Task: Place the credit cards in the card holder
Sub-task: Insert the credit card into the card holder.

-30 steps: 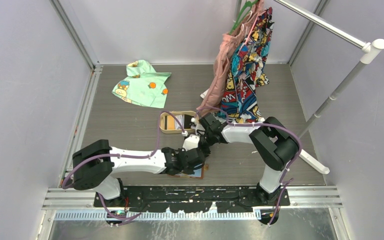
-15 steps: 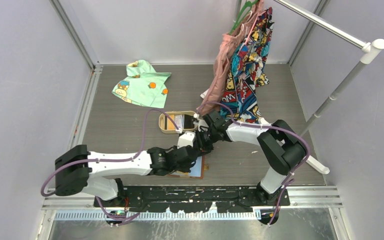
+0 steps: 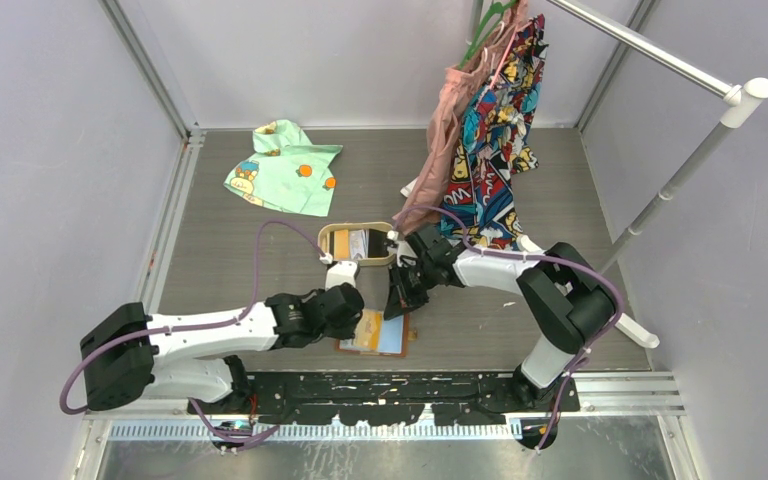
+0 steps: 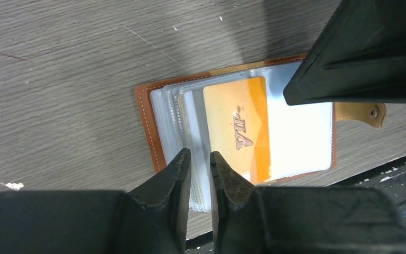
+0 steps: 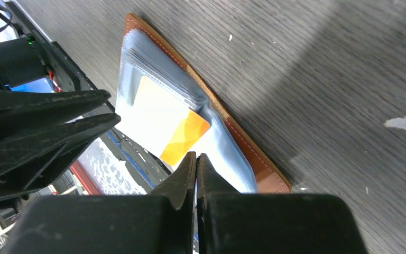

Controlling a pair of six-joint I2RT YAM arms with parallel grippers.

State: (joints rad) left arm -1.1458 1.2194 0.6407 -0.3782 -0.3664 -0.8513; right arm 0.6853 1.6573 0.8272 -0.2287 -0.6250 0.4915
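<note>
From above, the card holder point(image 3: 392, 342) is lying open on the grey table point(image 3: 250, 255), at 6 o'clock from the tan oval tray point(image 3: 332, 243) and near the front edge, with an orange card point(image 3: 368, 330) showing on its pages. The left gripper point(image 3: 358, 318) is reaching in from 9 o'clock and the right gripper point(image 3: 392, 310) from 1 o'clock, both over the holder, while a green garment point(image 3: 285, 165) is lying far off at 11 o'clock. In the left wrist view, the holder is sitting mid-frame with its clear sleeves point(image 4: 169, 121) fanning toward 9 o'clock and its snap tab point(image 4: 367, 112) pointing to 3 o'clock. The left fingers point(image 4: 181, 177) are standing at 6 o'clock with a narrow slit between them over the sleeves' lower edge, and I cannot tell whether they are pinching a sleeve. In the right wrist view, the holder is running from 11 o'clock to 5 o'clock. The right fingers point(image 5: 186, 174) are pressing together at 6 o'clock with nothing between them, their tips just beside the card's orange corner.
</note>
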